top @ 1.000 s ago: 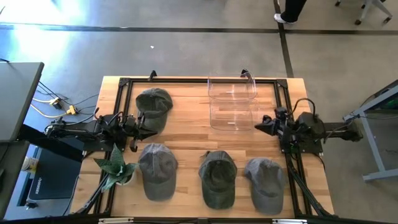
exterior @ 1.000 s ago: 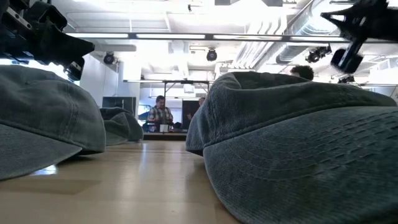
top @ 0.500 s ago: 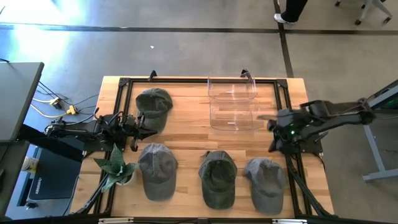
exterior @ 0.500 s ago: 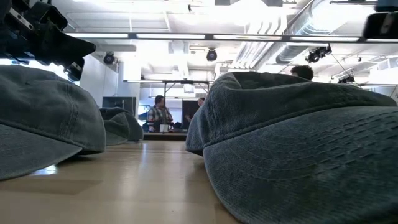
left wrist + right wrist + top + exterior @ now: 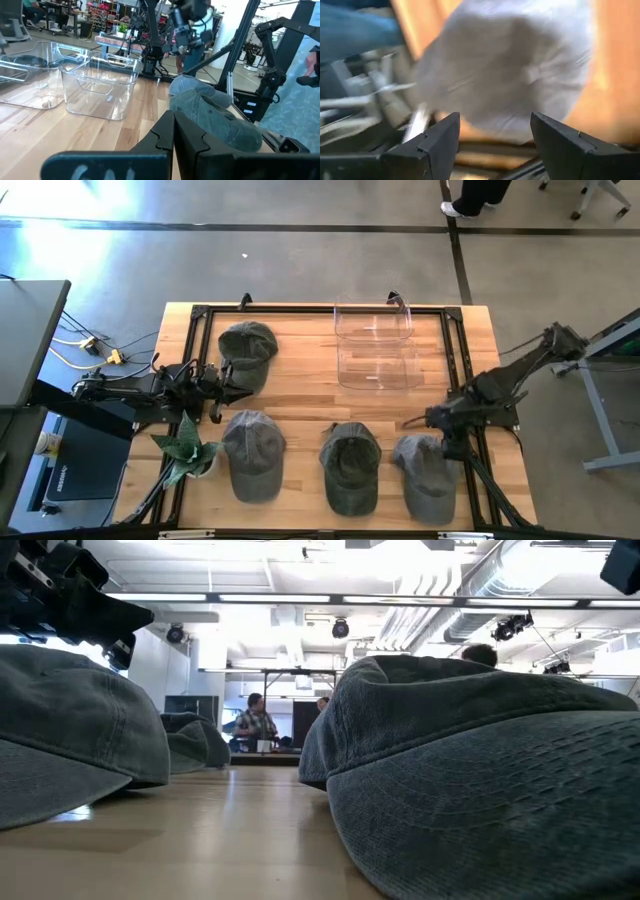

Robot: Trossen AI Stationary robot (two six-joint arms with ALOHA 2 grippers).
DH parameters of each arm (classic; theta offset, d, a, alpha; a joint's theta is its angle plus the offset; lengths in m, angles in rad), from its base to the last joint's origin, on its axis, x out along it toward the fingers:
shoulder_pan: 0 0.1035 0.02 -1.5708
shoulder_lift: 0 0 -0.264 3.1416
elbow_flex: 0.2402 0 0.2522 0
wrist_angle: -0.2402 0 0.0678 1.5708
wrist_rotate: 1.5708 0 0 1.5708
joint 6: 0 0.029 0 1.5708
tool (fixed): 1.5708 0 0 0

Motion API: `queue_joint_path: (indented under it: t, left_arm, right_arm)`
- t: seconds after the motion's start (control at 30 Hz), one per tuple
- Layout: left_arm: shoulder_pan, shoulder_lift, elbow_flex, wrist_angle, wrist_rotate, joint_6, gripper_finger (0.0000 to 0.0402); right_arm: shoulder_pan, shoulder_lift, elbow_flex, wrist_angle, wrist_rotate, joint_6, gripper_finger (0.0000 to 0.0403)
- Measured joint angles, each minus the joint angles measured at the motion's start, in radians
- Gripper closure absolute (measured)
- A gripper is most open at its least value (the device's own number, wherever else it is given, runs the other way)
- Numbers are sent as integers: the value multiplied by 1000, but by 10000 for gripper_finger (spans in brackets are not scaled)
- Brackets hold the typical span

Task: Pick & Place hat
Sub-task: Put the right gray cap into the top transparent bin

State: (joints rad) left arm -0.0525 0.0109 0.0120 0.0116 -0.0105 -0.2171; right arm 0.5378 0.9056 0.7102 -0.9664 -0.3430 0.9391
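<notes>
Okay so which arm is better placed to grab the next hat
The right. Its gripper is open just above the rightmost front hat, which fills its wrist view between the fingers. The left gripper waits shut by the back hat.

Two dark, jointed arms are seen from above, built of black segments and bulky housings; the black two-finger left gripper (image 5: 233, 379) is tapered and matte; the black two-finger right gripper (image 5: 412, 420) is tapered; in the right wrist view its angular fingers (image 5: 436, 141) are edged with chamfered, moulded faces.
</notes>
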Motion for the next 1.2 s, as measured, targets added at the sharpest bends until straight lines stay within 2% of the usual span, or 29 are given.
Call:
queue_joint_path:
  t: [0.13,0.2,0.47,0.67,0.8,0.93,1.13,1.2]
  left_arm:
    - [0,0,0,0,-2,2,401]
    - [0,0,0,0,-6,2,401]
    - [0,0,0,0,-8,2,401]
    - [0,0,0,1,-8,1,401]
    - [0,0,0,1,-8,-1,401]
    - [0,0,1,0,-10,-1,401]
    - [0,21,43,-24,-90,1,401]
    - [0,49,82,-13,-127,2,401]
  right_arm:
    - [90,49,-8,6,206,-2,163]
    - [118,87,-8,4,250,-10,162]
    - [159,247,-8,-54,254,-93,162]
    - [159,297,-76,105,151,-132,162]
    - [158,297,-128,143,151,-68,170]
    - [158,297,-157,192,152,-66,220]
    - [154,286,-172,261,115,-51,373]
    - [149,264,-150,263,71,-50,390]
